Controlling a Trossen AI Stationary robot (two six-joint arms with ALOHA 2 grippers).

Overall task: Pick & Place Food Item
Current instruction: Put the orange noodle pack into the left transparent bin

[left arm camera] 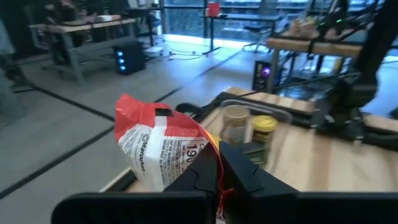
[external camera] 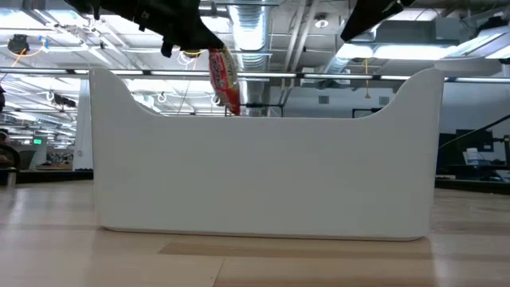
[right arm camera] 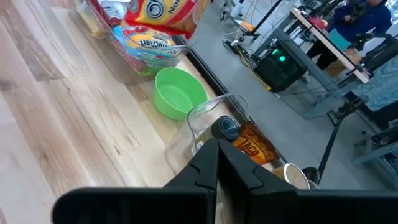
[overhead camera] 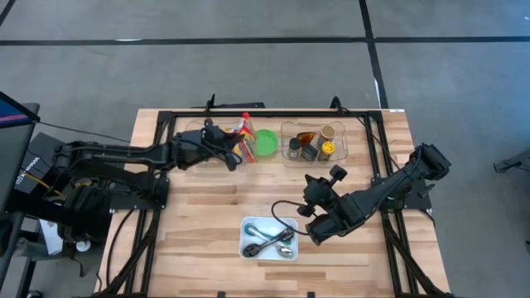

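Red-white snack packet [overhead camera: 246, 137] is held off the surface by left gripper [overhead camera: 234, 149], jaws clamped on it, beside green bowl [overhead camera: 266, 142]. Right gripper [overhead camera: 317, 235] is seen by white tray [overhead camera: 269, 238], jaws together, empty.

White tray [overhead camera: 247, 248] of metal spoons [overhead camera: 273, 242] near the wooden table's [overhead camera: 199, 223] front edge.

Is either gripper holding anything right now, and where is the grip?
The left gripper pinches the red-and-white snack packet by one edge. The right gripper is shut on nothing.
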